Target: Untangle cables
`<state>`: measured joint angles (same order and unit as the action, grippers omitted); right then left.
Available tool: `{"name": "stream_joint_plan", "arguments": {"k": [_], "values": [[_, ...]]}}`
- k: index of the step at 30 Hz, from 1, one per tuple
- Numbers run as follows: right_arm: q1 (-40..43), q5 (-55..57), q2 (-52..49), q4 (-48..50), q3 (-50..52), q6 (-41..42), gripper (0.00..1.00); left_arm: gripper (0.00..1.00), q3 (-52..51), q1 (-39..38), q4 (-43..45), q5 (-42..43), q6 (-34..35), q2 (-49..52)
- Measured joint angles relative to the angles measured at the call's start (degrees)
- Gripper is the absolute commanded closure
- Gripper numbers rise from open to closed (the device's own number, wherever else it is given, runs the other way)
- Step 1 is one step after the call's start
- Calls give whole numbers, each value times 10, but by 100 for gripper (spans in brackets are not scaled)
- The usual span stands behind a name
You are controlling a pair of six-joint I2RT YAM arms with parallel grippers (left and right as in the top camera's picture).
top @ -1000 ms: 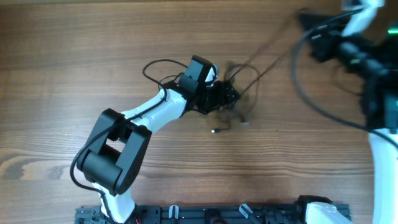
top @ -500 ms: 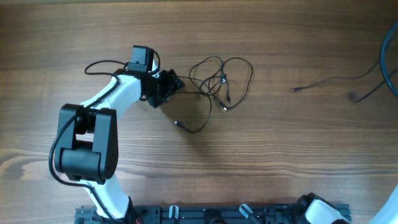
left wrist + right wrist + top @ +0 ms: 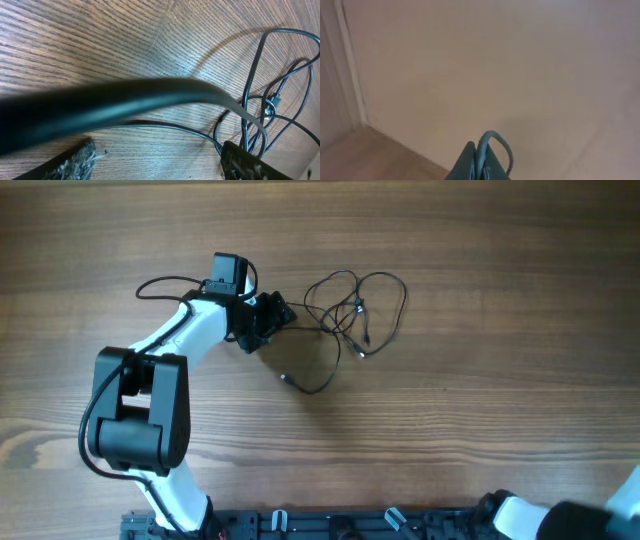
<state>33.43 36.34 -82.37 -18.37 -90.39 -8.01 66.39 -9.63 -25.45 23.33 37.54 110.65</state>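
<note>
Cables (image 3: pixel 352 310): plug end (image 3: pixel 287 378) trails nearest, with loose black loops beyond it on the wooden table (image 3: pixel 480 410).
Left gripper (image 3: pixel 272 314): just left of the loops, jaws well apart, gripping nothing; one strand runs up to a finger (image 3: pixel 245 160).
Right gripper (image 3: pixel 477 162): facing a wall (image 3: pixel 520 65); fingers pressed together, a thin cable loop (image 3: pixel 496 142) rising from between them.

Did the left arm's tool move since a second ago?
Yes. The left tool slid left in the overhead view, from right of the rail's middle to left of it.
</note>
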Motion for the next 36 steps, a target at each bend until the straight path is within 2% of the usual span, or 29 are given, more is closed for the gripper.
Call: {"name": "stream_joint_plan", "arguments": {"k": [7, 11, 14, 16, 19, 22, 25, 28, 29, 32, 34, 35, 36], "values": [[2, -9, -225, -41, 2, -6, 96, 20, 0, 0, 0, -1, 0, 0], [4, -104, -254, -4, 3, 18, 96, 23, 0, 0, 0, -4, 0, 0], [7, -188, -254, -12, -26, 77, 96, 23, 0, 0, 0, -8, 0, 0], [6, -256, -254, -19, -62, 141, 96, 23, 0, 0, 0, -8, 0, 0], [-7, -353, -247, -17, -99, 289, 96, 23, 0, 0, 0, -8, 0, 0], [-26, -396, -230, 7, -110, 360, 96, 23, 0, 0, 0, -8, 0, 0], [-24, -391, -223, -14, -115, 411, 96, 23, 0, 0, -3, -9, 0, 0], [18, -378, -223, -1, -115, 460, 96, 25, 0, 0, -5, -9, 0, 0], [35, -365, -223, 0, -115, 467, 96, 20, 0, 0, -6, -10, 0, 0], [75, -330, -226, 0, -115, 441, 96, 19, 0, 0, -5, -10, -3, -1], [104, -307, -244, -34, -118, 411, 95, 18, 1, -3, -5, -10, -4, -1], [118, -299, -260, -57, -120, 407, 94, 17, 1, -5, -5, -11, -4, -1], [132, -292, -279, -95, -121, 408, 83, 16, 1, -9, -5, -12, -4, -1]]}}
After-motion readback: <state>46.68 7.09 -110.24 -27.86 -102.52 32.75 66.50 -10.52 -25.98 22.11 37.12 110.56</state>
